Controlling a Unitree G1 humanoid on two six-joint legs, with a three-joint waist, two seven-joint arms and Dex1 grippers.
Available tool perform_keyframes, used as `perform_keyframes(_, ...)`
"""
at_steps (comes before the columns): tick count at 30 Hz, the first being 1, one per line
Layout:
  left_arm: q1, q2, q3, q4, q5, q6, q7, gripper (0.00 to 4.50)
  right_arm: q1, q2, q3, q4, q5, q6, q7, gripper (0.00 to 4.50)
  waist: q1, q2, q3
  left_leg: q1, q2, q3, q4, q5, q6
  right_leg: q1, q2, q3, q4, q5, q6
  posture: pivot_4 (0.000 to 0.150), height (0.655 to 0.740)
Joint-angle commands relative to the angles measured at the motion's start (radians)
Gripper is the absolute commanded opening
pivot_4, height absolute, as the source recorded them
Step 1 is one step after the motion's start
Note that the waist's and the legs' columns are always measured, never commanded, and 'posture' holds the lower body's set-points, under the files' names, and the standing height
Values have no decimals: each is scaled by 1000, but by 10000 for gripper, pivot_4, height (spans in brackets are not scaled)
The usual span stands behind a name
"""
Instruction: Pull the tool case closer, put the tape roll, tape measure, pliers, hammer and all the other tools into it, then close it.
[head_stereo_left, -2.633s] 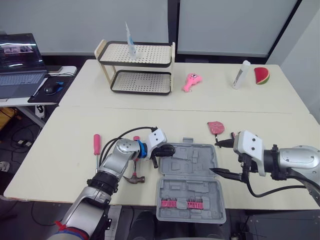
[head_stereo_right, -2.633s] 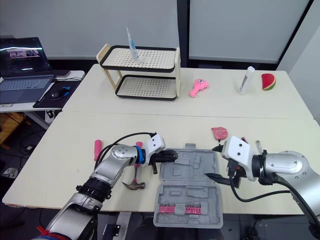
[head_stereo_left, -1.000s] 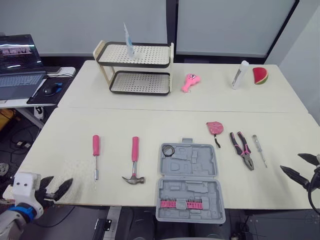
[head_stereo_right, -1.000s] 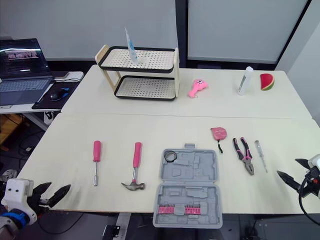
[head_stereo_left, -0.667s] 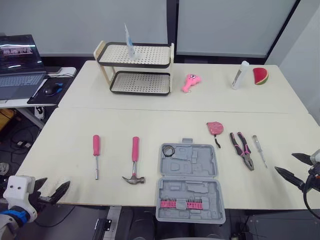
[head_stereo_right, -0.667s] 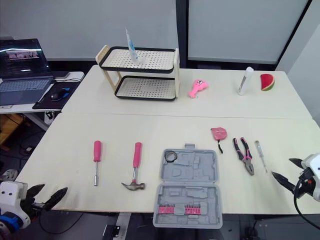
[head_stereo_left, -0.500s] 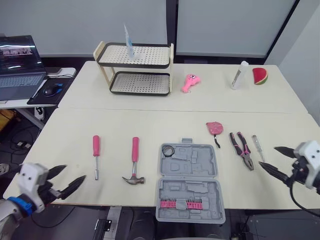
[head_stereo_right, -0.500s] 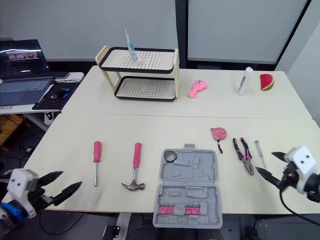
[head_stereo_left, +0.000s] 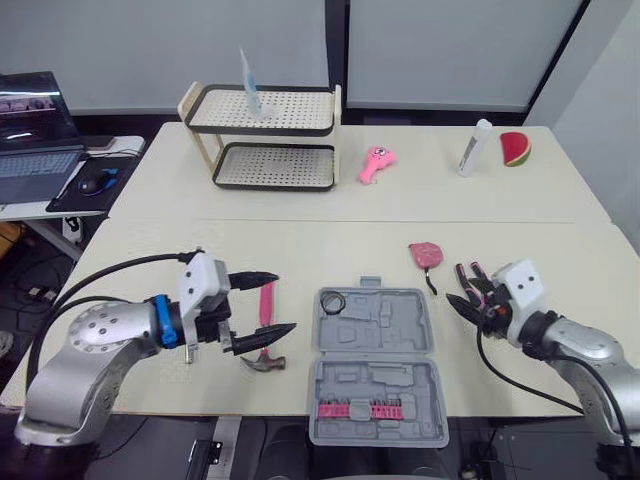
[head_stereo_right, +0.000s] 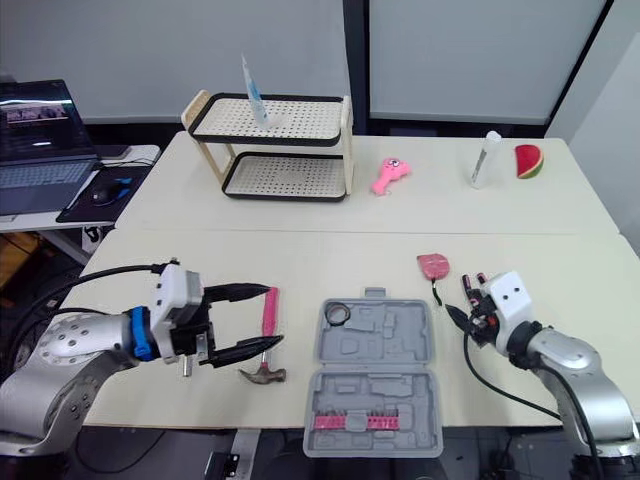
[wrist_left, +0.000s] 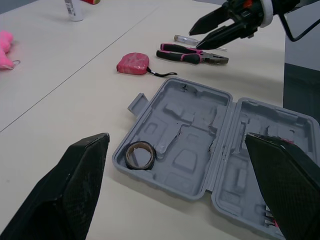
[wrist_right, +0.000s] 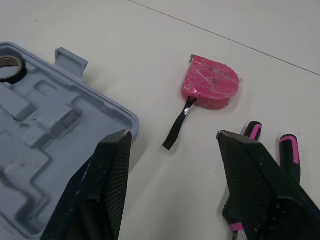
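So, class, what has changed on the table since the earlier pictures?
Both arms swung back in from the near edge: left gripper hangs open by the hammer, right gripper open at the pliers. Nothing grasped. The tool case, tape roll and tape measure lie as before.

Matt plastic tool case, glossy plastic tape measure, smooth matt table, metal hammer head

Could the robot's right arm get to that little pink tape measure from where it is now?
Probably yes. The right claw hangs open close to the pink tape measure, with bare table between them. The pliers lie close by, but off to the side.
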Motion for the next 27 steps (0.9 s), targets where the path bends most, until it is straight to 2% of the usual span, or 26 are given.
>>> perform_keyframes(1, -55, 13, -46, -36, -8, 37, 4, 45000, -65, 33, 40, 36, -44, 7, -57, 28844, 2, 0, 0, 0, 0, 0, 0, 0, 0, 0, 0, 0, 1, 0, 0, 1500, 7290)
perform_keyframes(8, -160, 2, -137, -42, 13, 106, 36, 45000, -220, 139, 109, 235, -121, 29, -159, 28844, 2, 0, 0, 0, 0, 0, 1, 0, 0, -1, 0, 0, 2, 0, 0, 1500, 7290)
perform_keyframes(24, -184, -20, -155, -105, -14, 172, 85, 45000, -392, 258, 113, 503, -172, 59, -249, 28844, 1, 0, 0, -2, -1, 2, 2, 1, -1, -6, 0, 0, 6, 0, 0, 1500, 7290)
perform_keyframes(27, -177, -19, -157, -114, -14, 175, 91, 45000, -396, 263, 108, 516, -168, 67, -250, 23372, 0, 0, 0, -2, 0, 2, 2, 1, -1, -6, 0, 0, 6, 0, 0, 1500, 7290)
